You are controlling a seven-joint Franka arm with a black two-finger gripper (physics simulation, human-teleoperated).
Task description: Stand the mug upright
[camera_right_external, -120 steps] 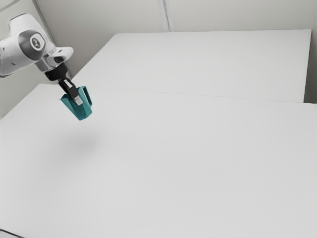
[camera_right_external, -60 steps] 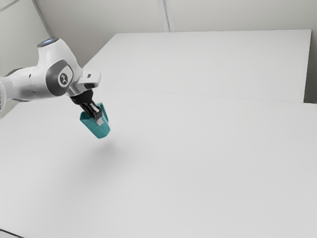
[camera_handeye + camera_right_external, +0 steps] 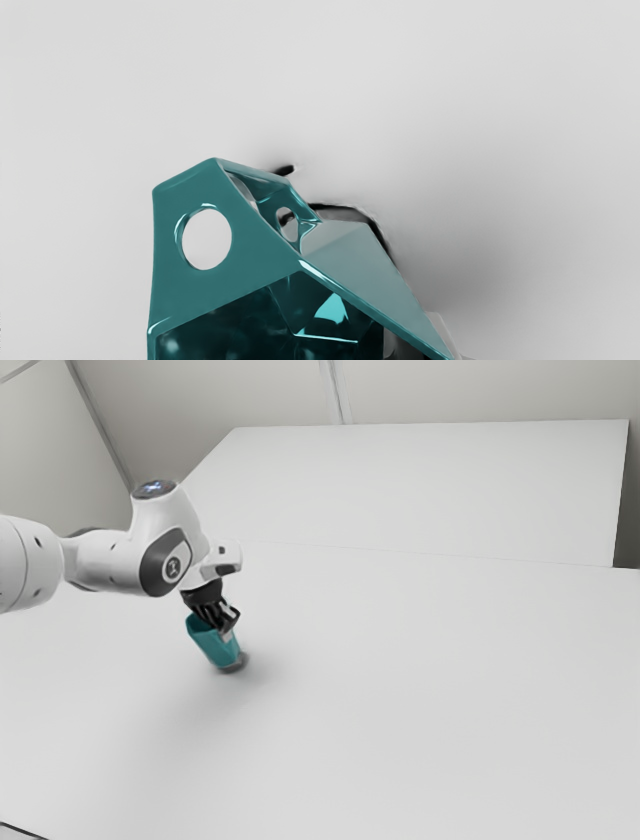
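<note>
Mug [image 3: 214,647] leans mouth-up just beneath the gripper [image 3: 229,627], its wall pinched between the two fingers, base near or touching the table [image 3: 400,710]. Most of the righting looks done; levelling, firm seating and release remain.

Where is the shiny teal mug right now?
The shiny teal mug is tilted in the grip of the black two-finger gripper, toward the exterior view's left, low over the white table or just touching it.
</note>
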